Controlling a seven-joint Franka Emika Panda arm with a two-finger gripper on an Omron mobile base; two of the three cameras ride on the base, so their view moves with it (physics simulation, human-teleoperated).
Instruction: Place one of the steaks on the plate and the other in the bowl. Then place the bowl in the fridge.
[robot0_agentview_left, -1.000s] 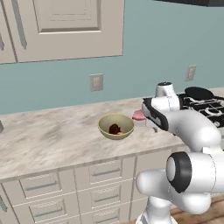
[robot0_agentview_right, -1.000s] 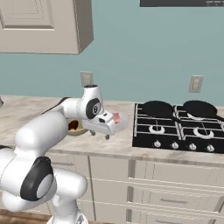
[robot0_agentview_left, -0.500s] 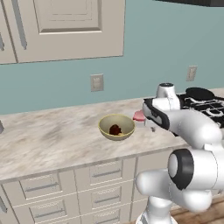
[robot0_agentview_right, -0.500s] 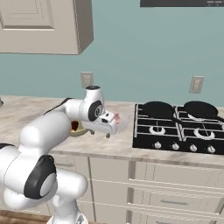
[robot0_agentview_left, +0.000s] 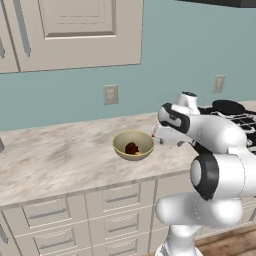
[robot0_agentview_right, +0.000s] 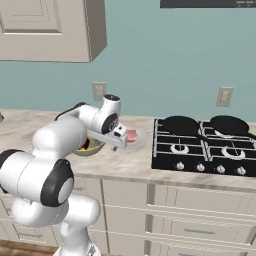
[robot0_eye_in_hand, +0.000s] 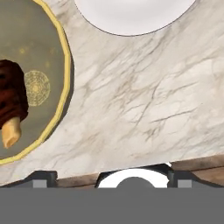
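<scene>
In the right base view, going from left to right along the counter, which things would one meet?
Olive-gold bowl with yellow rim → pale pink raw steak lying on the round white plate → black gas stove → first black frying pan → second black frying pan.

A teal wall (robot0_agentview_right: 165, 55) was seen behind a marble counter (robot0_agentview_left: 55, 160), with cream cabinets (robot0_agentview_left: 75, 32) mounted above and drawers (robot0_agentview_left: 45, 212) set below.

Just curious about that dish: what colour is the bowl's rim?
Yellow. The bowl is mottled olive-gold inside; the hand view shows it best.
</scene>
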